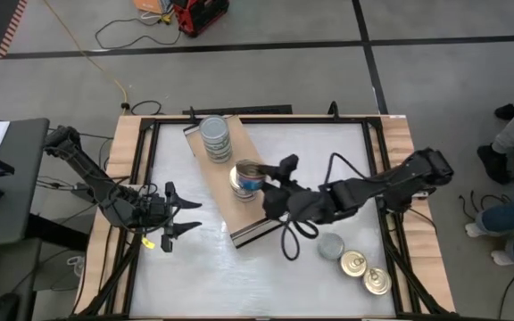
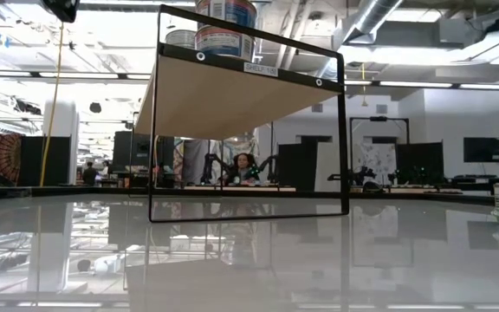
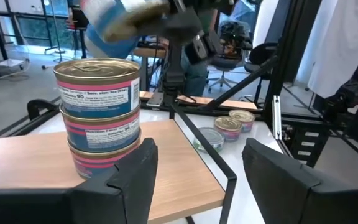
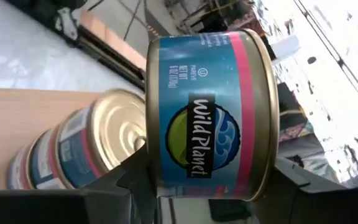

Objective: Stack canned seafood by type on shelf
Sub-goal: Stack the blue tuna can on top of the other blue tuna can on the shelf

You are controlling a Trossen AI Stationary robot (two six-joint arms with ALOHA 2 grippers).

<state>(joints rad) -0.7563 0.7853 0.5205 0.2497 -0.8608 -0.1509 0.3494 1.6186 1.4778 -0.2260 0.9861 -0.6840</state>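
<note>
Gripping a blue tin (image 4: 207,115), right gripper (image 1: 259,175); left gripper (image 1: 175,217) prob. open.

Even, bright overhead light fills the high view; the white table (image 1: 257,259) shows only soft, faint shadows under the arms. In the low view, ceiling strip lights and the bright room behind blow out to white, and the glossy table mirrors them as broad glare, while the shelf (image 2: 232,95) underside stays evenly lit. The left wrist view renders a tin (image 3: 120,18) aloft as a smeared blur. The right wrist view is washed out towards one bright corner.
</note>
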